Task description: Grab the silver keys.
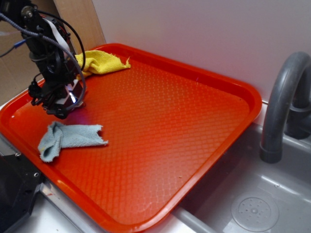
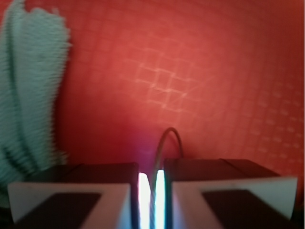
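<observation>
My gripper [image 1: 65, 106] stands over the left part of the red tray [image 1: 194, 126], between the two cloths. In the wrist view its two fingers are almost together [image 2: 151, 179], with a thin wire loop [image 2: 169, 137] pinched in the narrow gap and arching out above it. This loop is the ring of the silver keys. The key blades themselves are hidden by the fingers in both views. I cannot tell whether the ring is off the tray or still touching it.
A blue-grey cloth [image 1: 68, 138] lies just in front of the gripper and shows at the left of the wrist view [image 2: 28, 86]. A yellow cloth [image 1: 99, 62] lies at the tray's back left. A grey faucet [image 1: 282, 107] and sink [image 1: 252, 208] are at the right.
</observation>
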Available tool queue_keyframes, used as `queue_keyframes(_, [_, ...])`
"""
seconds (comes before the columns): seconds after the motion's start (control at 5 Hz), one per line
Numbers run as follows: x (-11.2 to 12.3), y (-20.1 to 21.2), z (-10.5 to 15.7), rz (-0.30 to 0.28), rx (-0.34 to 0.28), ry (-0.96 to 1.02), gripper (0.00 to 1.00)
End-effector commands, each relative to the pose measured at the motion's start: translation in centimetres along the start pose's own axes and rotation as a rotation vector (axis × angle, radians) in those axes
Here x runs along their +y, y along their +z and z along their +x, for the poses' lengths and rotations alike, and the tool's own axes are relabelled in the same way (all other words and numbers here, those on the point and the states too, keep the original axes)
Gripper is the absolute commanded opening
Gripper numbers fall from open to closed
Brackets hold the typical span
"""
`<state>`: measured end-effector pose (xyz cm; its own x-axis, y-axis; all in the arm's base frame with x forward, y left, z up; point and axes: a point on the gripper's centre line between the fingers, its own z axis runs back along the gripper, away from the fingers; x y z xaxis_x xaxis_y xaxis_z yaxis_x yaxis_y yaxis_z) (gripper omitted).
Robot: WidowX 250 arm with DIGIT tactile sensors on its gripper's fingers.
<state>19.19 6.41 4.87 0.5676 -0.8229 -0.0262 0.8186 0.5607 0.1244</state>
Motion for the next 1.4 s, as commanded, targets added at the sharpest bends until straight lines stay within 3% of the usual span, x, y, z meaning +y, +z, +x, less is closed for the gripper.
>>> queue_keyframes(0.0, [1.3, 1.9, 0.2, 0.034, 0.034, 0.081, 0.00])
queue_keyframes(0.2, [1.9, 7.0, -0.6, 0.097, 0.033, 0.336, 0.00])
queue_keyframes(0.4, [1.6, 11.9, -0.2, 0.063, -0.219, 0.611, 0.00])
queue_keyframes(0.6, [1.0, 17.1, 2.3, -0.004, -0.154, 0.867, 0.00])
queue_keyframes(0.8, [1.6, 22.0, 2.2, -0.017, -0.110, 1.117, 0.00])
queue_keyframes(1.0, [2.9, 23.5, 2.4, 0.063, -0.060, 1.358, 0.00])
queue_keyframes(1.2, [3.2, 23.5, 2.1, 0.050, -0.044, 1.402, 0.00])
